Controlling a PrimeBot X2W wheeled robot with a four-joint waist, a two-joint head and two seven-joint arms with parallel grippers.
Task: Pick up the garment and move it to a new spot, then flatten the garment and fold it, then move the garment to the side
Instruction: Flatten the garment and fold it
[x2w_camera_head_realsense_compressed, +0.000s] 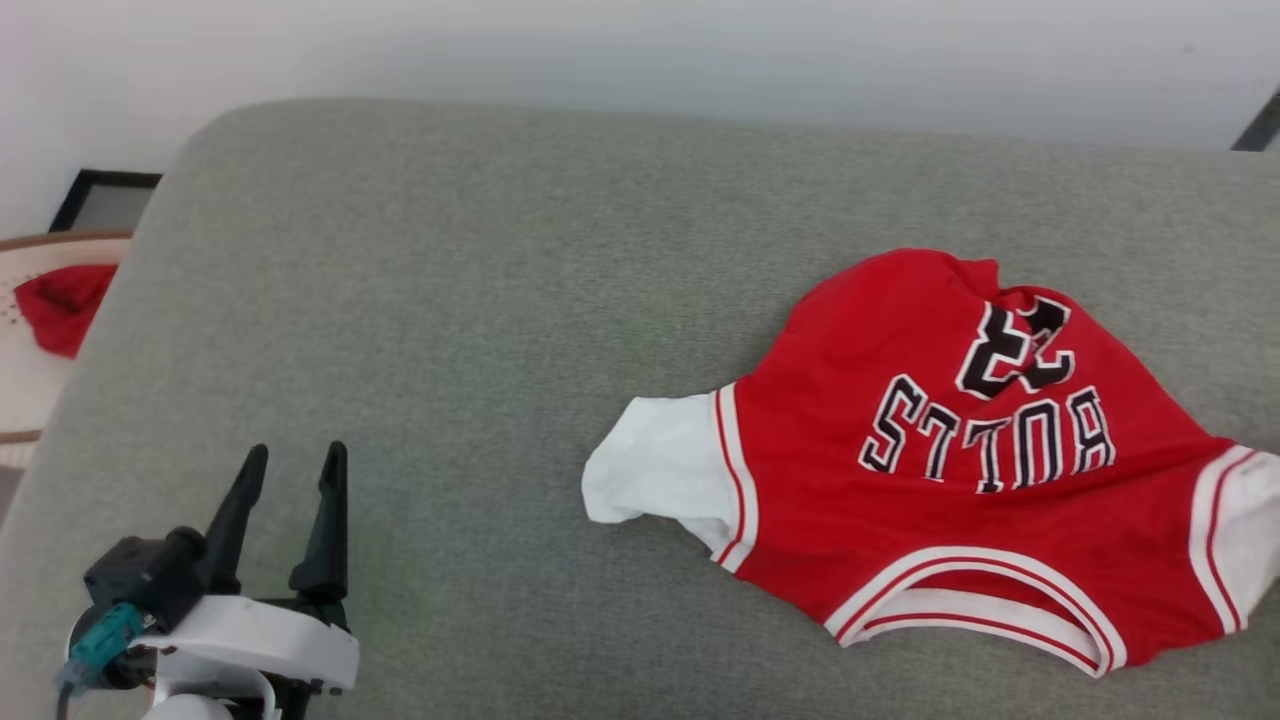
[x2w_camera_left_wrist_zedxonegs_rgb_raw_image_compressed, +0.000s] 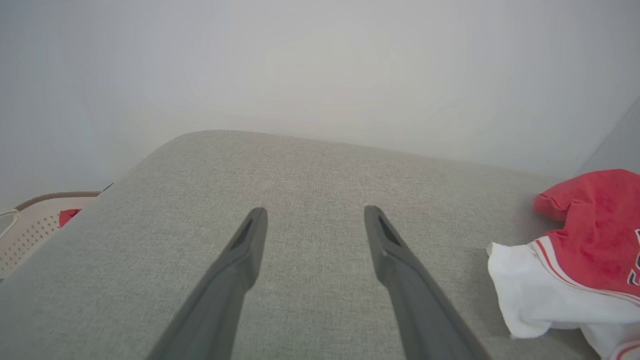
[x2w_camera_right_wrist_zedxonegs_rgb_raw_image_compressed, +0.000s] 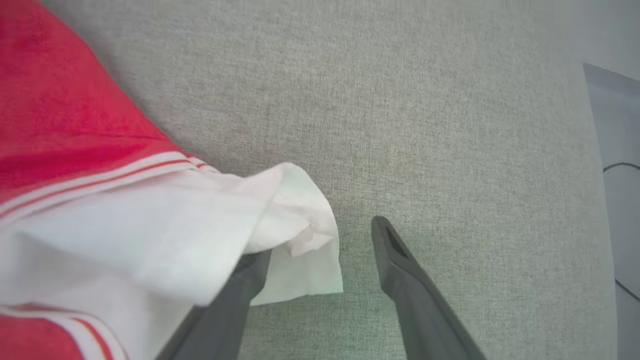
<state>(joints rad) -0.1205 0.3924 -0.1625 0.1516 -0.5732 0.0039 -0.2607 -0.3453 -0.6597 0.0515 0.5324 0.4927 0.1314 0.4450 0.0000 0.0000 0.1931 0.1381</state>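
Head view: one garment (x2w_camera_head_realsense_compressed: 950, 470), a red jersey with two white sleeves, lies spread on the right half of the grey fabric surface (x2w_camera_head_realsense_compressed: 450, 300), its lettering upside down. The left gripper (x2w_camera_head_realsense_compressed: 295, 460) is at the lower left, well apart from it, its two fingers spread and empty. In the right wrist view the right gripper (x2w_camera_right_wrist_zedxonegs_rgb_raw_image_compressed: 320, 240) has its two fingers parted, gripping nothing; one white sleeve (x2w_camera_right_wrist_zedxonegs_rgb_raw_image_compressed: 175, 225) drapes over one finger. One red cloth scrap (x2w_camera_head_realsense_compressed: 60, 305) sits in a pale basket (x2w_camera_head_realsense_compressed: 20, 400) beyond the surface's left edge.
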